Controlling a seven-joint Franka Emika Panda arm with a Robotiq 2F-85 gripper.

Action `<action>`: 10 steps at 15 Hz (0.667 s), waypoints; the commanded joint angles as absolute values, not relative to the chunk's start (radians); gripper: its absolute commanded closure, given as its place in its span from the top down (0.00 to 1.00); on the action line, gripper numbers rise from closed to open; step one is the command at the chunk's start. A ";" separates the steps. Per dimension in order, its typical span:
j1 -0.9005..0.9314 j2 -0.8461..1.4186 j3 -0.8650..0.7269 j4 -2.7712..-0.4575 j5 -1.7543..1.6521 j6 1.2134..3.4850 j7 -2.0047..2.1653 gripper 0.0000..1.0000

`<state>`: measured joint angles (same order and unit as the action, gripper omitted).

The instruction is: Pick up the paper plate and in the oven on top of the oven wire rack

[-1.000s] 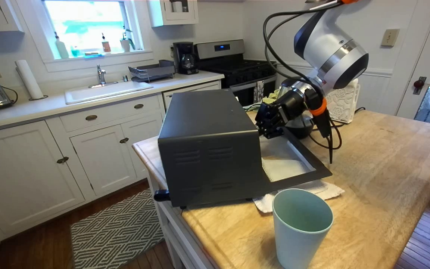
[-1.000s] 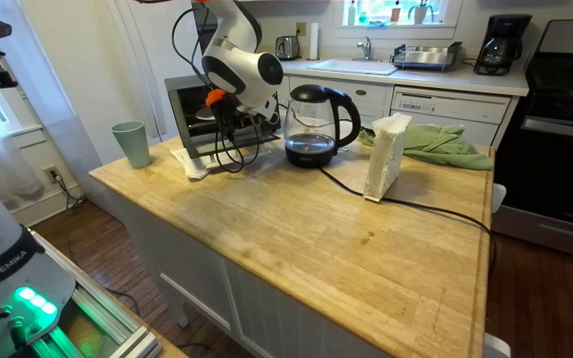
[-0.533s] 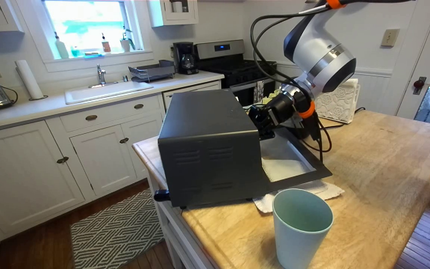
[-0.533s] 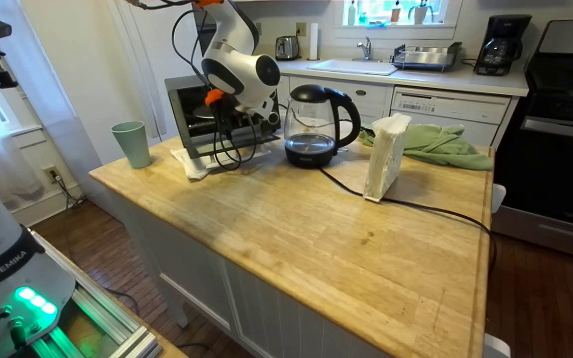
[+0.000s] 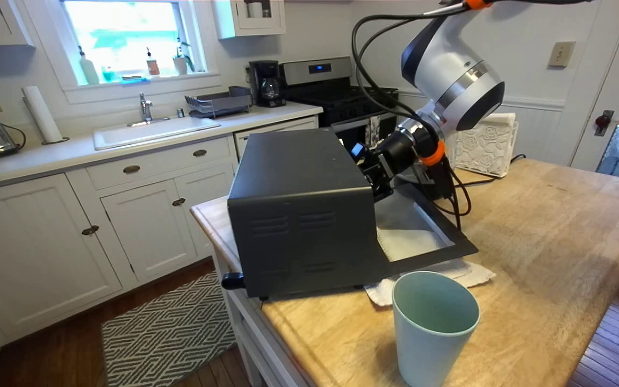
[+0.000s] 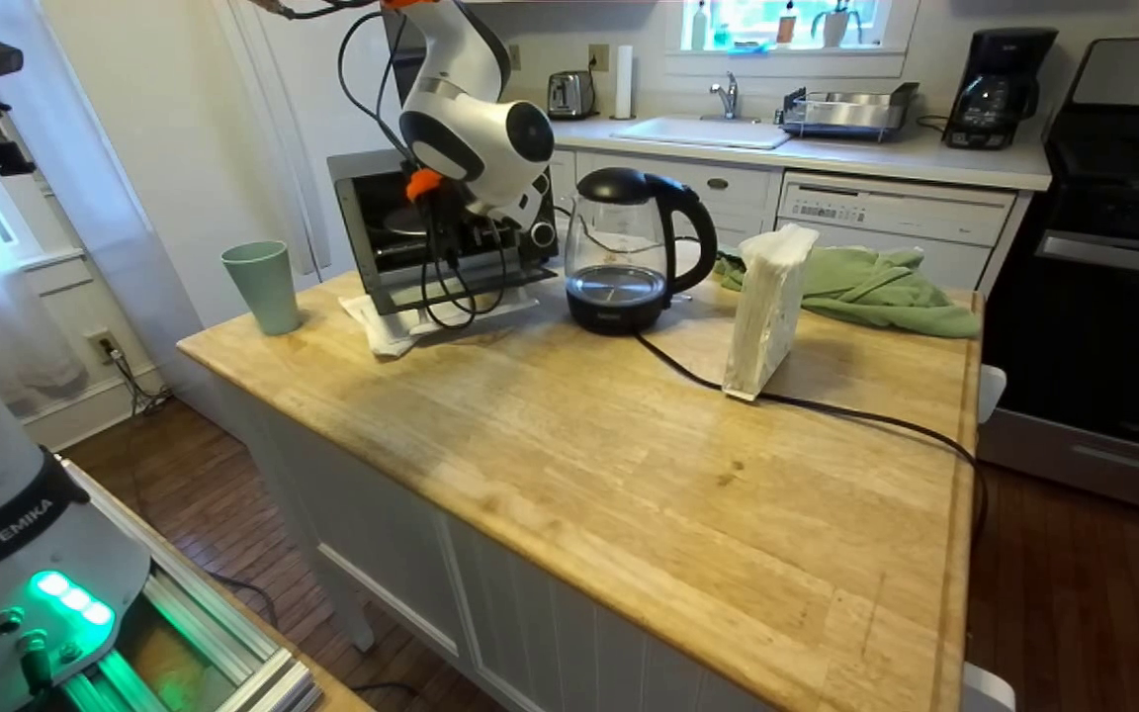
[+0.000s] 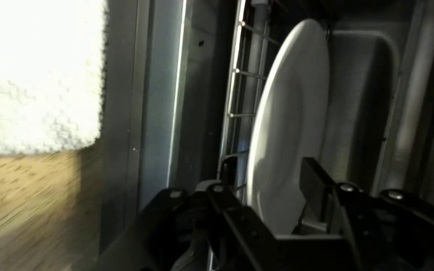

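The white round plate (image 7: 290, 109) lies on the wire rack (image 7: 229, 109) inside the oven in the wrist view. The black oven (image 5: 301, 215) stands on the table with its glass door down; it also shows in an exterior view (image 6: 387, 287), where the plate (image 6: 405, 223) is a small grey shape inside. My gripper (image 7: 266, 175) is open at the oven mouth, its fingers apart on either side of the plate's near edge. I cannot tell whether a finger touches the plate or the rack. The fingertips are hidden by the oven (image 5: 375, 174) in an exterior view.
A white cloth (image 5: 468, 273) lies under the open door. A teal cup (image 5: 434, 328) stands beside the oven. A glass kettle (image 6: 619, 257) stands close beside the arm. A white napkin holder (image 6: 769, 316) and a green cloth (image 6: 886, 292) are farther along the table.
The arm and gripper have moved in toward the oven mouth, leftward in an exterior view, with the last half second slower. The oven, cup, kettle and cloths have not moved.
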<state>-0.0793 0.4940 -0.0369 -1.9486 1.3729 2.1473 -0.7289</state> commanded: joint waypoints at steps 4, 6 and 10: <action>-0.083 0.469 -0.048 -1.955 1.363 2.137 -0.660 0.98; -0.092 0.473 -0.048 -1.956 1.361 2.115 -0.654 1.00; -0.103 0.477 -0.053 -1.953 1.362 2.084 -0.635 1.00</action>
<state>-0.0919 0.4779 -0.0461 -1.9631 1.3656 2.1095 -0.6676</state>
